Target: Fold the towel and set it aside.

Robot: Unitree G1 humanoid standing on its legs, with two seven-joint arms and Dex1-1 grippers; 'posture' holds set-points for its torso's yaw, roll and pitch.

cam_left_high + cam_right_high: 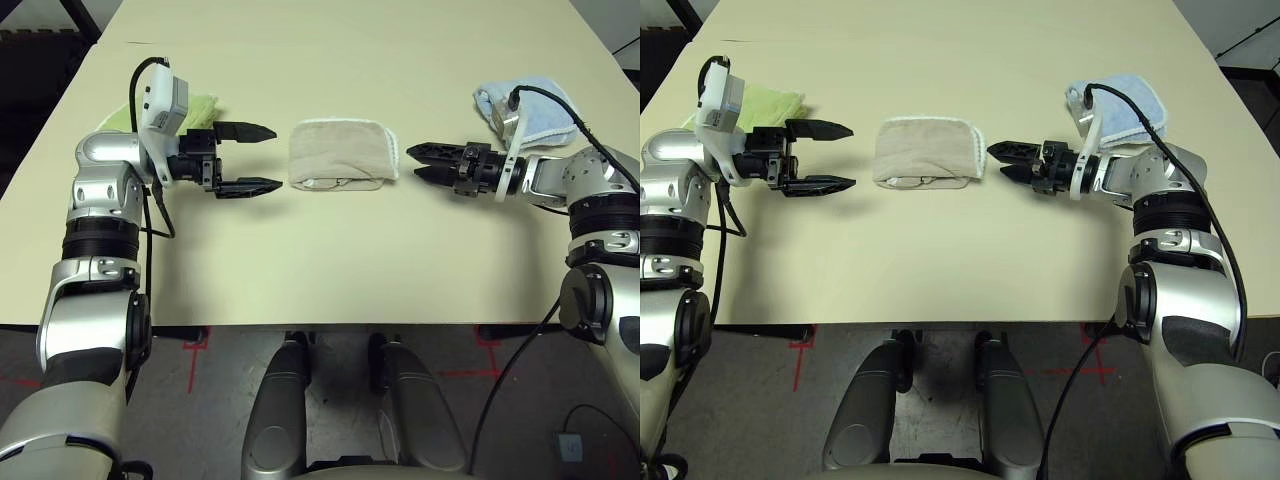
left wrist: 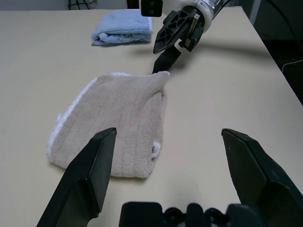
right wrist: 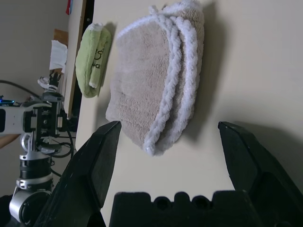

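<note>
On smooth cream table (image 1: 330, 250), folded beige terry towel (image 1: 340, 153), white-edged.

You see an evenly lit worktop (image 1: 330, 260); soft shadows hug the towel (image 3: 156, 80), and both wrist views stay sharp.

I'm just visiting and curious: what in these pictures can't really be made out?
- Lime-green folded towel: in the head views, mostly hidden behind the left end effector and its wrist camera.
- Light blue folded towel: partly covered by the right arm and cable.
- Beige terry towel: folded, its inner layers hidden; the small white mark is too small to read.
</note>
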